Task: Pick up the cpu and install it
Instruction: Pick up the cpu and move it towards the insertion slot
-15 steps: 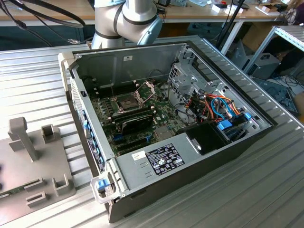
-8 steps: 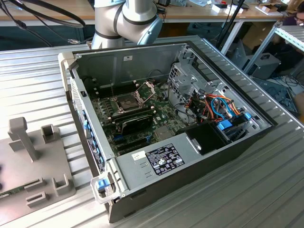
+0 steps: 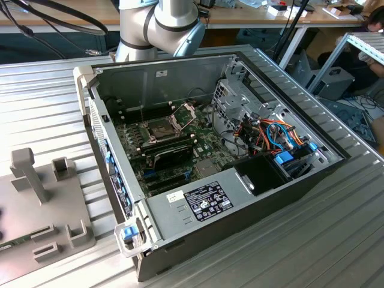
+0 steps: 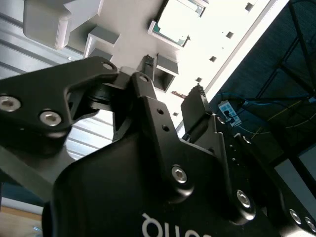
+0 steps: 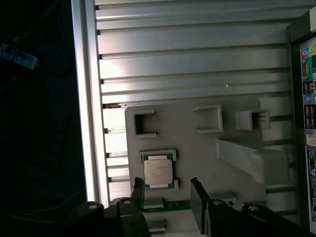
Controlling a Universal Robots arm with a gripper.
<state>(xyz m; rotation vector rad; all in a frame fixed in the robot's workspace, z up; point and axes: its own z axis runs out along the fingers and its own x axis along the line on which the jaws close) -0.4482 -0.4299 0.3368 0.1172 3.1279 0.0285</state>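
Observation:
The cpu (image 5: 158,172) is a small square chip with a silver-grey top, lying flat in a shallow holder on the grey fixture plate (image 5: 197,148). In the first wrist view my gripper (image 5: 166,183) is open, its two black fingers (image 5: 197,202) spread wider than the chip and just short of it, with nothing between them. The second wrist view shows the cpu (image 4: 175,22) beyond the open gripper (image 4: 173,79). In the exterior view the computer case (image 3: 198,201) lies open, showing the motherboard (image 3: 180,157) and its socket (image 3: 161,129) with the hinged metal frame (image 3: 183,113) raised.
The grey fixture plate (image 3: 36,234) lies on the slatted aluminium table (image 3: 312,240) at the exterior view's left, with upright blocks and a tall post (image 3: 29,174). A drive cage and bundled cables (image 3: 270,135) fill the case's right side. The table edge (image 5: 86,98) runs close to the plate.

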